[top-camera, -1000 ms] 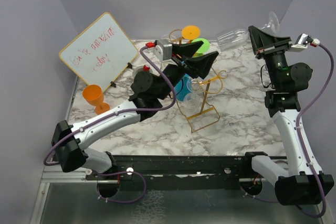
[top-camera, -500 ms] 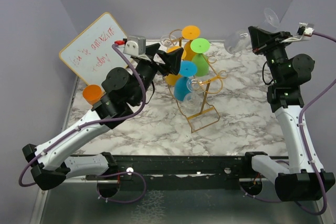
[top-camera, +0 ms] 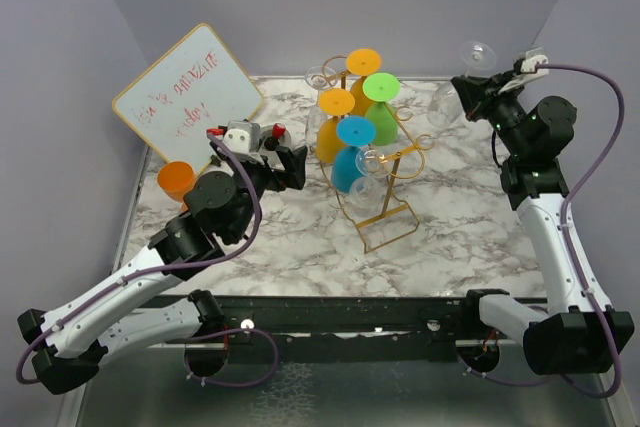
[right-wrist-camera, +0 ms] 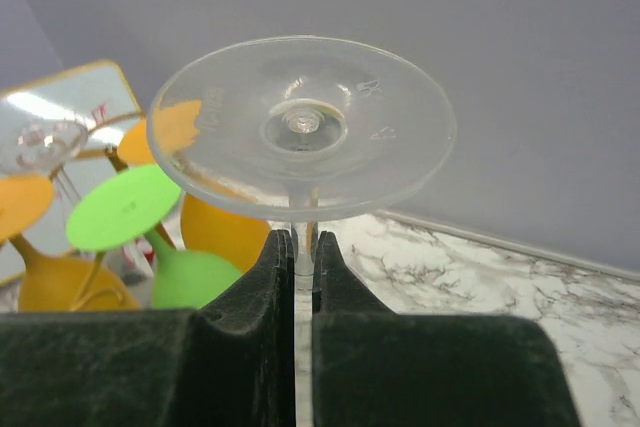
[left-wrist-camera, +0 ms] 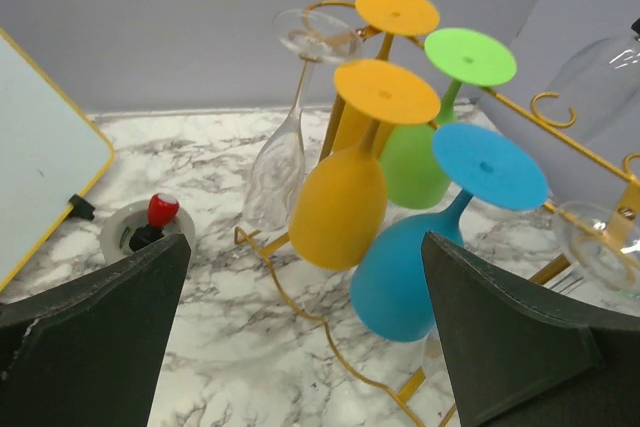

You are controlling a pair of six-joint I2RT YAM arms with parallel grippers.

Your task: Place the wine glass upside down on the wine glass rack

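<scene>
Clear glass is what the right gripper has clamped. Its two black fingers are pressed together on the thin stem of one wine glass, just under the round, flat foot, which stands out beyond the fingertips. From above, that wine glass is in the air over the back right of the table, to the right of the wine glass rack and apart from it, its bowl only faintly visible. The left gripper is spread wide, its two dark wedge-shaped fingers at either edge of the wrist view with nothing gripped between them; it hangs just left of the rack. The rack is one thin gold wire frame with curled scroll hooks and a rectangular wire base, standing on the white-and-grey marbled table. Six glasses hang on it foot up: two orange glasses, one green glass and one blue glass, all matt and opaque, and two clear ones, the second half cut off at the wrist view's right edge. To the left stand one upright orange wine glass and one yellow-framed whiteboard bearing red scrawl, set at a slant.
</scene>
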